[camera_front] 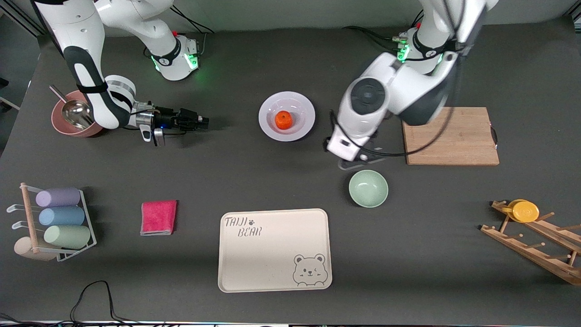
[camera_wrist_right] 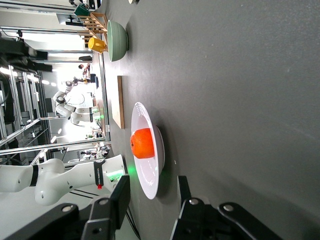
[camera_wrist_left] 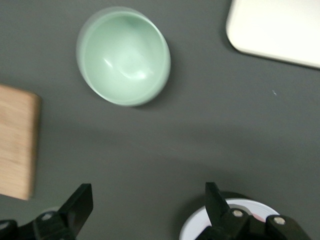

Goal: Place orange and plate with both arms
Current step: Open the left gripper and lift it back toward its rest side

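On the plate [camera_front: 287, 116] sits the orange [camera_front: 283, 120], between both claws: right claw [camera_front: 203, 121] well short of the plate rim, fingers part-spread, gripping nothing; left claw [camera_wrist_left: 147, 200] released, over bare counter [camera_front: 272, 181] between plate and green bowl [camera_front: 368, 188].

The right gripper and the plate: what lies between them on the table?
Nothing: in the front view only bare dark table lies between the right gripper and the plate with the orange.

Dark table [camera_front: 254, 177]: plate [camera_front: 304, 129], green bowl [camera_front: 368, 188], cream tray [camera_front: 274, 250], cutting board [camera_front: 454, 136].
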Available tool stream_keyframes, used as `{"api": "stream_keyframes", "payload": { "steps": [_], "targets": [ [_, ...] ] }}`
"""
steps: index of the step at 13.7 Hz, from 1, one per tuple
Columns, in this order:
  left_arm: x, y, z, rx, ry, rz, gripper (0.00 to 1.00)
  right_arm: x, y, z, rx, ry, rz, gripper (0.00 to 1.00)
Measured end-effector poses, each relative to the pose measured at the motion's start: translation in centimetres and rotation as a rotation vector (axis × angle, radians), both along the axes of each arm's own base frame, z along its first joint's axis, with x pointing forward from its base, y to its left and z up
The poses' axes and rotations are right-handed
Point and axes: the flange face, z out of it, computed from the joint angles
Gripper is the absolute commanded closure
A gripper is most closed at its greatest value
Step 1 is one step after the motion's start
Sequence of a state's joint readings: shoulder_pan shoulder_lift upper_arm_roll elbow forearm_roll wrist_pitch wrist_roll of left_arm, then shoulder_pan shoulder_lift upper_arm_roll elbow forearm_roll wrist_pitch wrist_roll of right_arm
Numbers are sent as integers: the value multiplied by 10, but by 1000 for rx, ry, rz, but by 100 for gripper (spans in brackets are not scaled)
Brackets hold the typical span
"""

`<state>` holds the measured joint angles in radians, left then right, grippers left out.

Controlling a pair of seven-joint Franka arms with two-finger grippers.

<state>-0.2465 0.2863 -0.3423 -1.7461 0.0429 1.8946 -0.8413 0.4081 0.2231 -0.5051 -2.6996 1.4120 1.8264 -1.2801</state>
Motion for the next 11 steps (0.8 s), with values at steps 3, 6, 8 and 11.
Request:
{"api": "stream_keyframes", "payload": {
  "steps": [3, 6, 8, 11],
  "targets": [
    [31, 102, 33, 13, 21, -78, 0, 0, 0, -2, -3, 5, 1, 61],
    [55, 208, 47, 28, 10, -108, 0, 0, 5, -6, 1, 13, -12, 61],
    [64, 271, 51, 14, 5, -126, 0, 1, 32, -11, 26, 4, -29, 61],
    [59, 315, 88, 23, -55, -144, 0, -6, 73, -23, 15, 7, -17, 61]
  ]
}}
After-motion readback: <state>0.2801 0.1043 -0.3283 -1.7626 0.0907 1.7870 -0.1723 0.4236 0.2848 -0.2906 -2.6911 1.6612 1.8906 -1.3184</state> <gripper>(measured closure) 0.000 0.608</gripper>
